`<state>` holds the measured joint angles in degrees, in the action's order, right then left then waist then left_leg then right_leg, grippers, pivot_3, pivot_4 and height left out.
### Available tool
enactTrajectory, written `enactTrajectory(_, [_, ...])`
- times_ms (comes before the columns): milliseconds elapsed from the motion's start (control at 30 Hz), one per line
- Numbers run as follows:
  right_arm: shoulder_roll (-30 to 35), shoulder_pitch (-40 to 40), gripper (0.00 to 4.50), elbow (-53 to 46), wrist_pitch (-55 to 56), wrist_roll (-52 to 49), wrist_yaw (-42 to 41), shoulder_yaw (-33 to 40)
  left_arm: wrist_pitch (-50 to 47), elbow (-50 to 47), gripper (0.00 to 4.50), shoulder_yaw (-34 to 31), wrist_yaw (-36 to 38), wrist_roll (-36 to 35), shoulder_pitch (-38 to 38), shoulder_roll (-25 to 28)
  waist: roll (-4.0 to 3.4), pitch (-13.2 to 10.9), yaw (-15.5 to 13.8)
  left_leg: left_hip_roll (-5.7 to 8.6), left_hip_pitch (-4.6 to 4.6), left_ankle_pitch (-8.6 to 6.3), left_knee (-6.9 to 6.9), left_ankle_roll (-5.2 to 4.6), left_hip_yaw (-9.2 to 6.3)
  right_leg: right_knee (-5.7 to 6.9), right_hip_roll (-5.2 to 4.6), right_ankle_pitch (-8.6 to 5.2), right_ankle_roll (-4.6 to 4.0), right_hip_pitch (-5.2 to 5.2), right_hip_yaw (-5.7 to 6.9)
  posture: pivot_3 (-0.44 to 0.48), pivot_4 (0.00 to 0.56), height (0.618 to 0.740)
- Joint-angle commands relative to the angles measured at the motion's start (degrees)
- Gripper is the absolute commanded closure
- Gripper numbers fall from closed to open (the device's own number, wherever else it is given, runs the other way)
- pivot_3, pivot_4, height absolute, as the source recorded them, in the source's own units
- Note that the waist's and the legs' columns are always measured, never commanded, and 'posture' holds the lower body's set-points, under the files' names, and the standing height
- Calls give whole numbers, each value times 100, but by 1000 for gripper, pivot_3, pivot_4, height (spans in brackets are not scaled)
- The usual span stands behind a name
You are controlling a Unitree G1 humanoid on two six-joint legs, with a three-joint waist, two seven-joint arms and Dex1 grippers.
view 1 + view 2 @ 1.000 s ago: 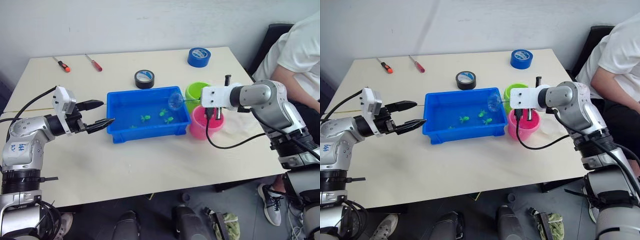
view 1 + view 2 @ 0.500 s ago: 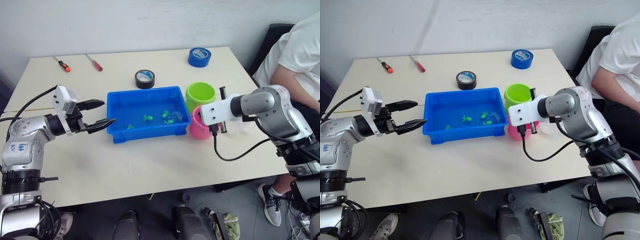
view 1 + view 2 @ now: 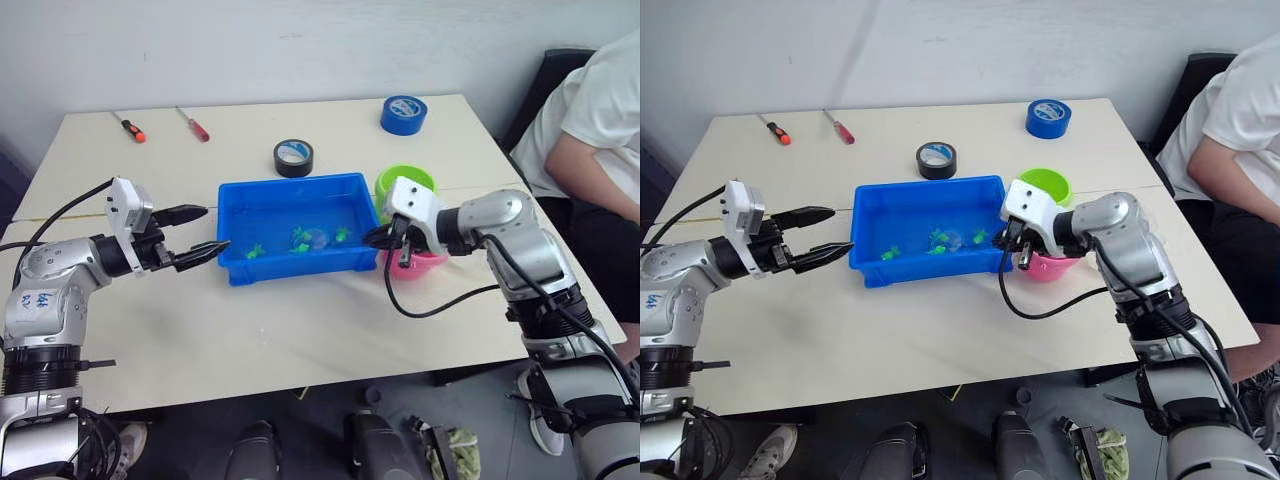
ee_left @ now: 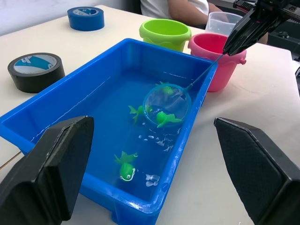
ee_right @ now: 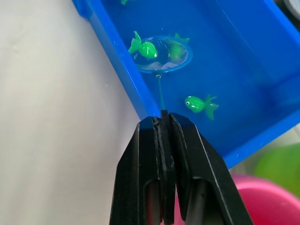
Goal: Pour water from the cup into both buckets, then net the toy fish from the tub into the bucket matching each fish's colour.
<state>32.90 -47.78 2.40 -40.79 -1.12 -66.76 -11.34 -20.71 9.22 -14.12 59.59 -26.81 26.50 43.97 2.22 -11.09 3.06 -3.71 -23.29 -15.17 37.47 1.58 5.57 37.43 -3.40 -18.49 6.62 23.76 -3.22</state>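
The blue tub [image 3: 240, 272] sits mid-table, holding water and several green toy fish [image 4: 125, 171]. My right gripper [image 3: 375, 238] is at the tub's right end, shut on the thin handle of a small round net [image 4: 166, 103]. The net's ring is dipped in the water around a green fish [image 5: 145, 48], and another fish [image 5: 199, 104] swims beside it. The lime green bucket [image 3: 405, 185] and pink bucket [image 3: 420, 263] stand just right of the tub. The clear cup [image 4: 224, 22] is right of the pink bucket. My left gripper [image 3: 216, 227] hovers open, empty, at the tub's left end.
A black tape roll [image 3: 291, 157] lies behind the tub and a blue tape roll [image 3: 403, 114] is at the back right. Two screwdrivers [image 3: 127, 127] lie at the back left. A person in a white shirt [image 3: 600, 110] sits at the table's right side.
My right gripper has swung the net from above the tub's right end down into the water at the tub's middle. The left arm has stayed put.
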Motion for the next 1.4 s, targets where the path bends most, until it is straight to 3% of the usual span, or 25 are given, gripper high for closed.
enactTrajectory(33, [-28,-104,4500,-126,-587,-450,141,338,11,-230,26,-178,36,-118,74,169,0,0,1,0,0,0,-3,0,0,0,0,0,0,0,0,0,150,731])
enactTrajectory(367, [61,-188,4500,-260,-1222,-1193,531,700,9,-59,26,-76,223,-101,315,191,0,0,12,0,0,0,-15,0,1,-7,3,0,0,4,0,0,150,731])
enactTrajectory(900, [133,-153,4500,-366,-1202,-1766,1366,1199,158,257,26,177,228,31,741,-20,0,0,6,1,-1,0,-22,0,3,-11,5,0,0,7,-1,0,150,731])
enactTrajectory(1200, [1042,-149,4500,191,-630,-1597,1774,1861,467,1042,26,485,439,236,1515,-201,0,0,-13,4,-4,0,-23,-1,6,-24,4,0,0,6,-1,0,150,731])
enactTrajectory(1400, [1475,-42,4500,704,181,-1137,1977,1682,658,1420,26,589,572,335,1796,-292,-1,-1,31,1,-4,0,-30,-1,15,-31,11,1,2,10,-10,0,150,731])
